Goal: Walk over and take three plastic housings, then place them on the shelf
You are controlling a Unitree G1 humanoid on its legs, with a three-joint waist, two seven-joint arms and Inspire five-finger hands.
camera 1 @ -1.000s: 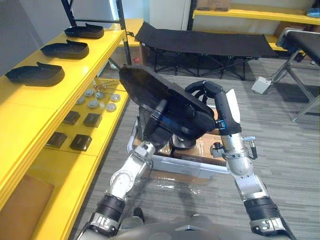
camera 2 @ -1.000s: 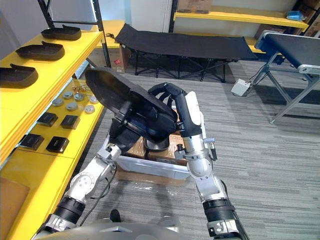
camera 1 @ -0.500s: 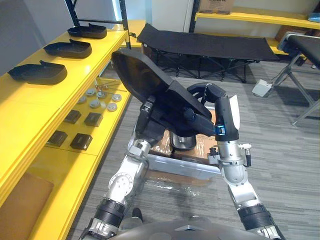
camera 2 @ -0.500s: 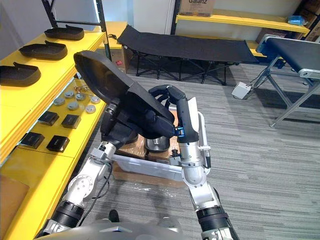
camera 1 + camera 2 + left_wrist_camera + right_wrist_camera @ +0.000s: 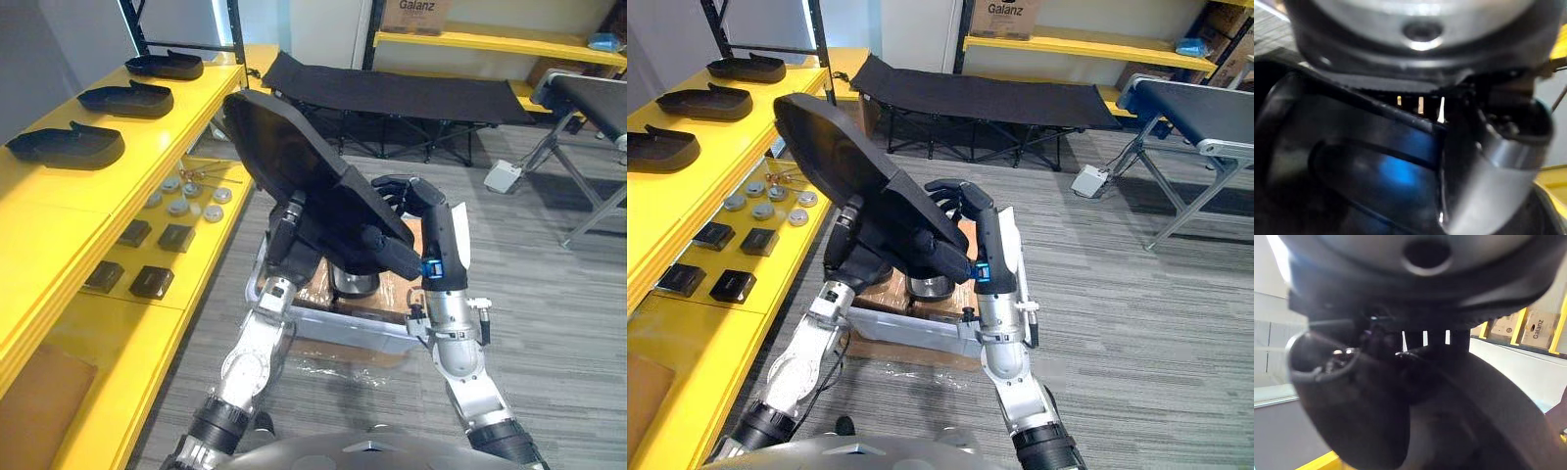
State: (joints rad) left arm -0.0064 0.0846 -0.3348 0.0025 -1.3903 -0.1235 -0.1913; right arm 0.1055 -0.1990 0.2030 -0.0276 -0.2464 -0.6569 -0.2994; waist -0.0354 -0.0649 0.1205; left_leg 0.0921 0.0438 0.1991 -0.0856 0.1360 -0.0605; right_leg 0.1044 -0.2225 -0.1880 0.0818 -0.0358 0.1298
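Left eye view puts the held housing (image 5: 294, 157) at the centre: a broad black plastic shell on a slant, wide end up toward 11 o'clock, narrow end down toward 4 o'clock. The right hand (image 5: 416, 201) rises from 5 o'clock and curls over the shell's far edge, so it has a true hold. The left hand (image 5: 291, 230) sits beneath the shell from 7 o'clock. It grips the shell. Below, at 6 o'clock, a grey bin (image 5: 338, 328) rests on the floor.

The yellow shelf (image 5: 69, 211) runs from 8 to 11 o'clock, with three other housings (image 5: 127, 98) lying on it in a row, well apart. Its lower tier (image 5: 147, 333) carries small dark blocks (image 5: 152, 281) and round metal discs (image 5: 182, 204).

I judge the step in hand to be passing the shell from the right hand to the left. To do it well, let the left hand grip firmly before the right opens and draws away, so the shell cannot slide off its slant. Then turn the whole body toward 9 o'clock rather than reaching with the arms alone. Keep the wide end away from the black upright (image 5: 238, 54) at 11 o'clock. Aim for the bare stretch at 8 o'clock, nearer than the closest housing. Level the shell, lower it flat, and let go only once the shelf bears it.
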